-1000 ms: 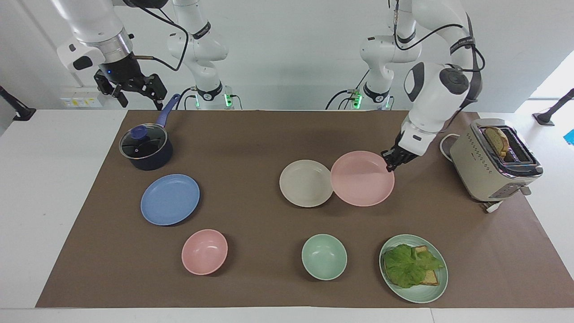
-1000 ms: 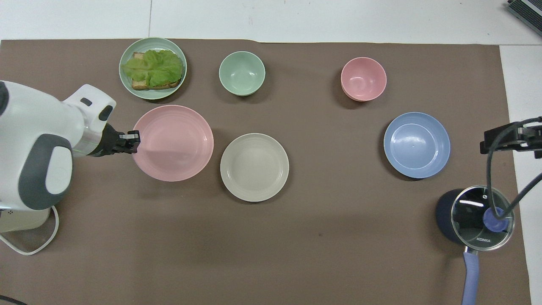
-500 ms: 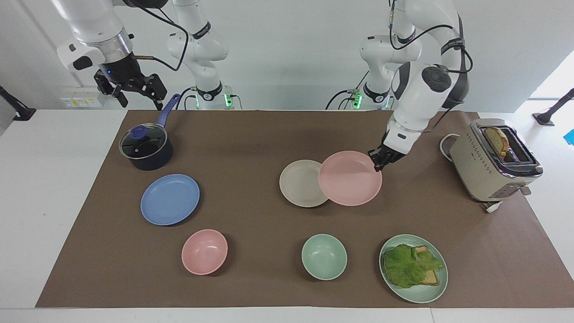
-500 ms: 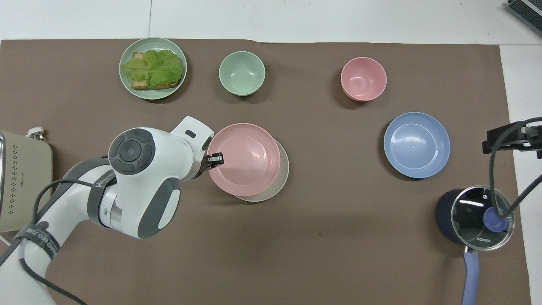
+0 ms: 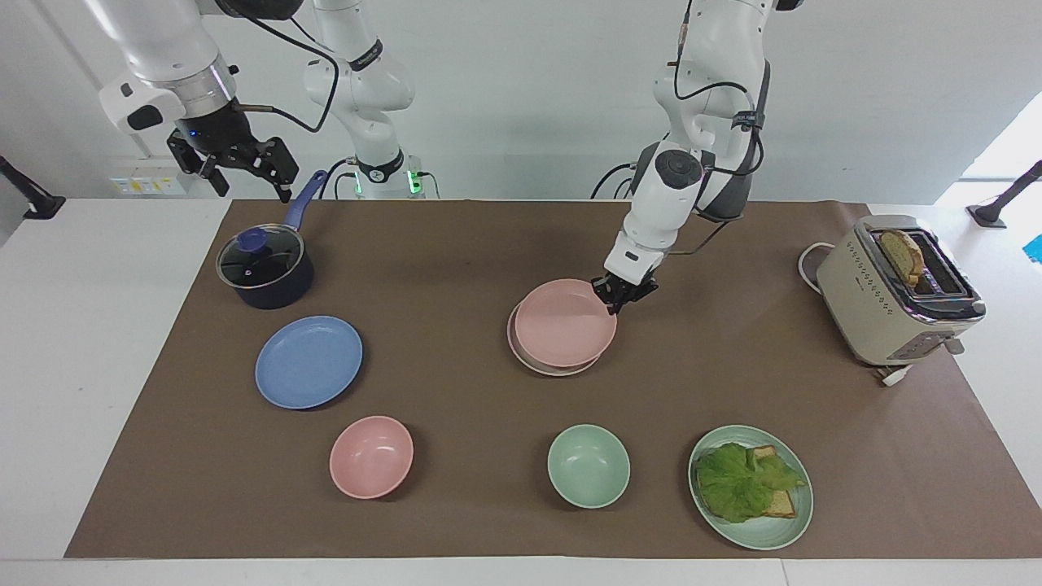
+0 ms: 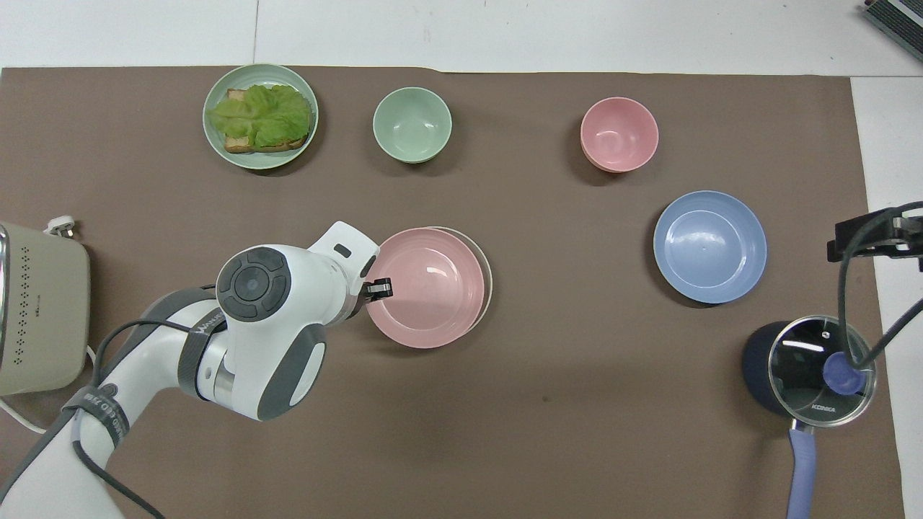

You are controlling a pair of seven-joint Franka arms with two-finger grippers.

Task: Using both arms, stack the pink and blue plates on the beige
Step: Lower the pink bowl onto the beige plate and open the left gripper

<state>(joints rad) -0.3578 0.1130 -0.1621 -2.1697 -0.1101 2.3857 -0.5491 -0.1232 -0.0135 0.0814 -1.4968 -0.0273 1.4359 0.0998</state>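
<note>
From my seat the left hand [image 5: 623, 300] is pinching the rim of the pink plate [image 5: 565, 323], which sits over the beige plate [image 5: 521, 356], slightly off-center. My right hand [image 5: 241, 167] waits spread above the pot [image 5: 264, 268]. The blue plate [image 5: 308, 361] lies on the counter [image 5: 456, 244] near that pot.

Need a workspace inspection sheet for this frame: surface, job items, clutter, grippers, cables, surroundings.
Surface: brown mat on a white table.
Job's things: pink plate over the beige plate, slightly off-centre; blue plate alone toward the right arm's end.
Clutter: lidded pot, pink bowl, green bowl, green plate with lettuce and bread, toaster holding bread.
Grippers: left gripper shut on the pink plate's rim; right gripper open, waiting raised near the pot.
Cables: toaster cord looped on the mat; arm cables run along both arms.
Surroundings: white wall, wall socket.
</note>
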